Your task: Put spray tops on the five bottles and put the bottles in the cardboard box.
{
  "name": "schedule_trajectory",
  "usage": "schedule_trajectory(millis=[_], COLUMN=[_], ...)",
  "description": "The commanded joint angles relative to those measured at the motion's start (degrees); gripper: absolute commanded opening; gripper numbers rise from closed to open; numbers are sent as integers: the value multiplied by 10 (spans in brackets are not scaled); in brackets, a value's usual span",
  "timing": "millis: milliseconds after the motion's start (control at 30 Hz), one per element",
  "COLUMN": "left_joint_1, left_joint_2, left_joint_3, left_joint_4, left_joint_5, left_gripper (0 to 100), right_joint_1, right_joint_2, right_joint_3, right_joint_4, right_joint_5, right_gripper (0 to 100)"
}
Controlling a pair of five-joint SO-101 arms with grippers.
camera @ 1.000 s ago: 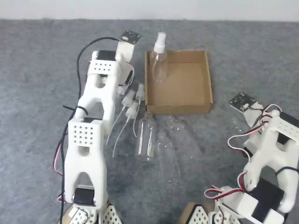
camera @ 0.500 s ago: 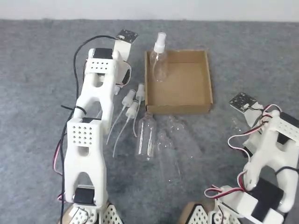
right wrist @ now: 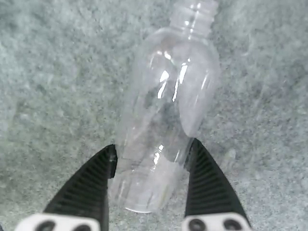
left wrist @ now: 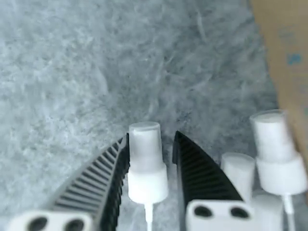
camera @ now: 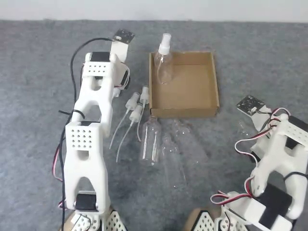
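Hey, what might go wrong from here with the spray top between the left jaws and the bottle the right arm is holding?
The left jaws are still open around the spray top's smooth round head, so it may twist or slip out as they close. The right jaws hold the clear bottle near its base; the slick wall could dent or squirt free. Loose spray tops lie right beside the left arm, which might sweep them.

A small robotics lab or hobby workbench is suggested; the surface [camera: 33, 144] is covered in grey felt-like matting; a plain pale wall [camera: 240, 9] is seen behind it; two white plastic arms [camera: 89, 144] are mounted side by side, with loose wires [camera: 243, 144] and a bare circuit board [camera: 249, 105] left exposed.
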Motion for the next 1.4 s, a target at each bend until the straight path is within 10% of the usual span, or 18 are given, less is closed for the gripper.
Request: schedule_trajectory(millis=[0, 533, 1033, 1367], left_joint_1=[-1, 0, 6, 10], left_joint_2=[-11, -195, -694, -847], left_joint_3=[20, 67, 719, 896], left_joint_4=[-22, 154, -140, -230], left_joint_5=[-6, 30, 57, 57], left_gripper=[118, 9, 12, 12], right_joint_1=[14, 52, 44, -57], right_joint_2=[16, 12, 12, 19], right_joint_3=[22, 18, -14, -225], right_joint_4=[4, 1, -69, 87], right_joint_5=[7, -11, -233, -318], right_gripper=[13, 18, 325, 376])
